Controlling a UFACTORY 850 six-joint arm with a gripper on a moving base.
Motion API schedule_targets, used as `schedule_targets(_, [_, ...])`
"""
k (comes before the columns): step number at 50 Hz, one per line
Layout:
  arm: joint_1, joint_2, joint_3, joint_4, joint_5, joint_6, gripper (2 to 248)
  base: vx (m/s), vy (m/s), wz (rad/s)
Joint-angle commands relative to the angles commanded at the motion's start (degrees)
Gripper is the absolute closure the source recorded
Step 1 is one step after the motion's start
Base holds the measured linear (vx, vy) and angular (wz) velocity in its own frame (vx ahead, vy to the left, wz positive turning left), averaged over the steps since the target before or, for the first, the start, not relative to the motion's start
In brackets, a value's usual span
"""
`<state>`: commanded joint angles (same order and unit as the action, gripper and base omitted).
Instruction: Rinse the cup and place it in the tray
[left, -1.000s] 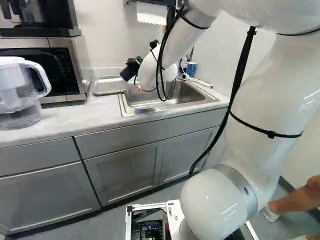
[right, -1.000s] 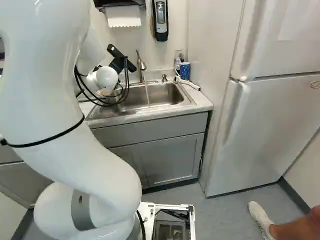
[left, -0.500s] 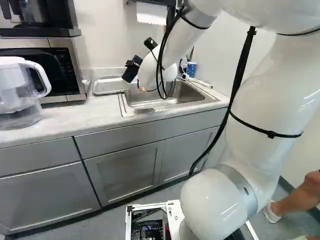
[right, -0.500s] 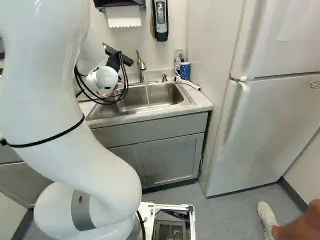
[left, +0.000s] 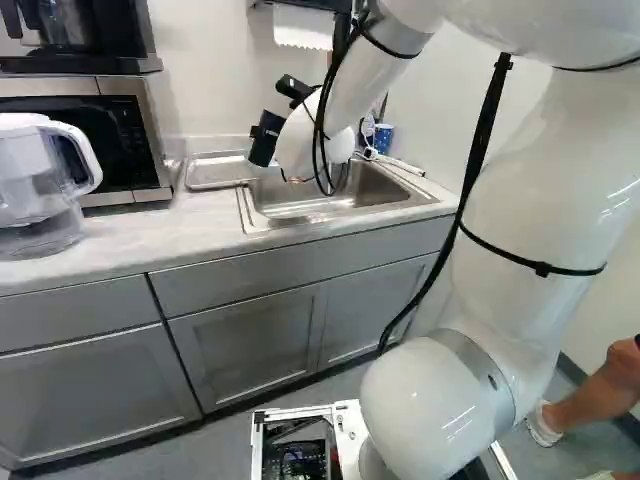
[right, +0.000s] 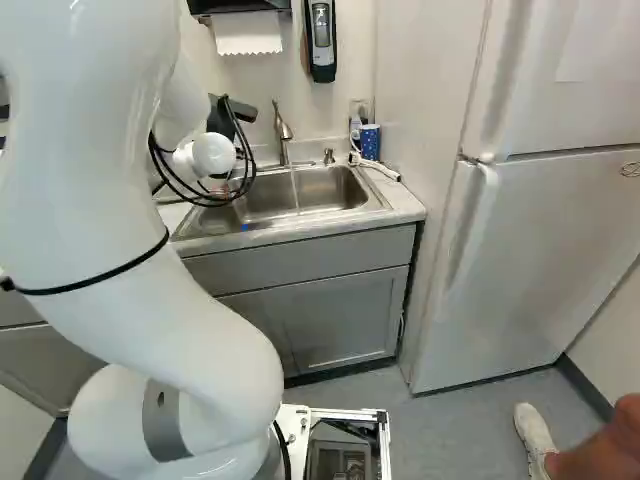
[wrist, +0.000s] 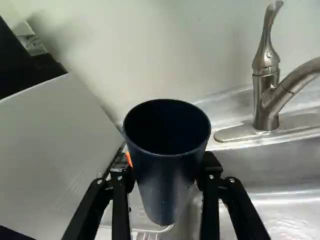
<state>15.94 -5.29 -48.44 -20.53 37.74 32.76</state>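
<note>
The arm (left: 540, 200) has turned its wrist since the earlier frame, and the dark cup, moving with it, has come closer to upright; the base has not moved. Ahead, the surface (left: 150, 240) carries the sink (left: 378, 186), with the metal tray (left: 212, 173) beside it, near enough, I judge, that the cup can pass from rinsing to resting with little travel. The faucet (wrist: 266, 100) stands behind the basin, a thin stream of water (right: 295, 190) apparently falling from it. The hand (wrist: 166, 167) is narrowed onto the dark cup (wrist: 167, 192), a finger pressing each side, probably so that the mouth stays free for water and the base can meet the tray first. The cup lies between the fingers, its rim above their tips, well short of the faucet; placing it likely comes next.
</note>
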Motion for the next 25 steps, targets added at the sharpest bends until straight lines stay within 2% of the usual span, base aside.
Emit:
schedule_targets(21, [0.0, 0.0, 0.0, 0.0, 0.0, -12.7, 124, 0.0, 0.0, 0.0])
schedule_targets(25, [0.0, 0.0, 0.0, 0.0, 0.0, -12.8, 124, 0.0, 0.0, 0.0])
